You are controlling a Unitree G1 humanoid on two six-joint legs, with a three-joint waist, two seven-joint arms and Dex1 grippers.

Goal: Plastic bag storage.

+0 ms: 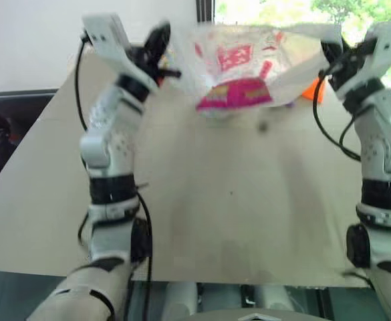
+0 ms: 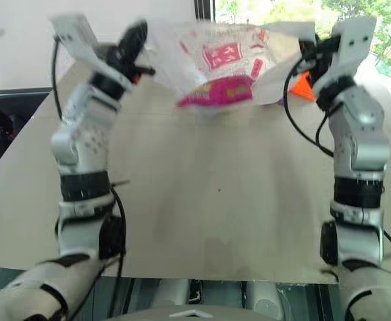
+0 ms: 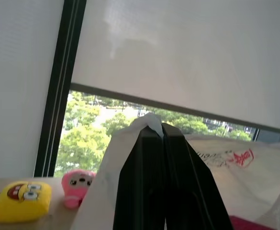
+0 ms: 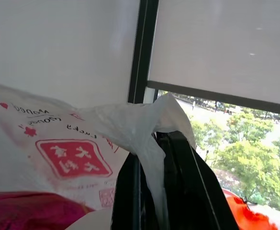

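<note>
From the head, the bare table (image 1: 235, 221) lies nearest. Beyond it the left gripper (image 1: 160, 50) and right gripper (image 1: 330, 57) are raised, and one plastic bag (image 1: 238, 63) hangs stretched between them above the far edge.

The left wrist view adds two toys beside the gripper: a yellow toy (image 3: 19, 201) and a pink toy (image 3: 77, 184). Its fingers (image 3: 149, 187) are pressed together, pinching a bag corner.

The right wrist view shows an orange object (image 4: 242, 213) beyond fingers likewise clamped on the bag.

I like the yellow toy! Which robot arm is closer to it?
Left. The left tool, shut on the plastic bag, has the yellow toy just beside it on the table. The right tool grips the bag's opposite end.
</note>
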